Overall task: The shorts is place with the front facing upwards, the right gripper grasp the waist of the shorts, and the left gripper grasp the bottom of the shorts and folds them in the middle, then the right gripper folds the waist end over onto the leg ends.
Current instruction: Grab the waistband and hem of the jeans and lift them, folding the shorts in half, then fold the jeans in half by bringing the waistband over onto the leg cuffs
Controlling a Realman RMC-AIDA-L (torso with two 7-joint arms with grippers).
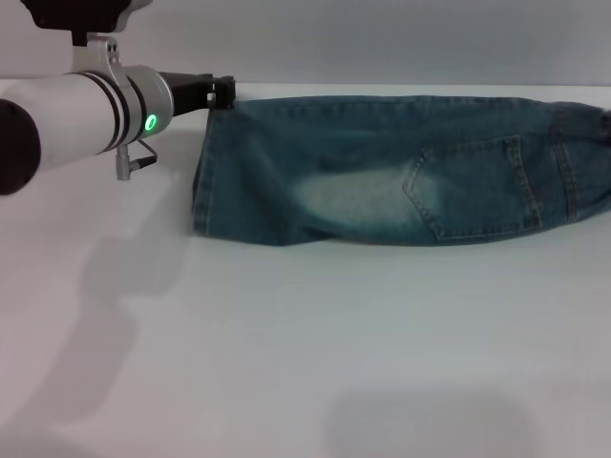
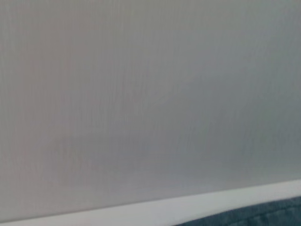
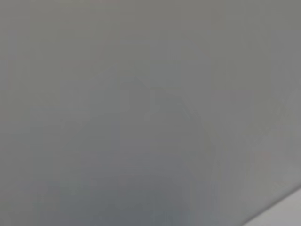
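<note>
The shorts [image 1: 382,172] lie flat across the far half of the white table [image 1: 286,343]. They are doubled lengthwise, so a single leg's width shows, with a pale faded patch and a stitched pocket on top. The leg ends [image 1: 200,186] point left. The waist [image 1: 597,143] runs off the right edge of the head view. My left gripper [image 1: 221,93] sits at the far corner of the leg ends, touching the denim there, with its green-lit arm reaching in from the left. A strip of denim [image 2: 263,217] shows in the left wrist view. The right gripper is out of view.
Bare white tabletop stretches in front of the shorts and to their left. A grey wall [image 1: 382,38] stands close behind the table's far edge. The right wrist view shows a plain grey surface with a white corner at lower right.
</note>
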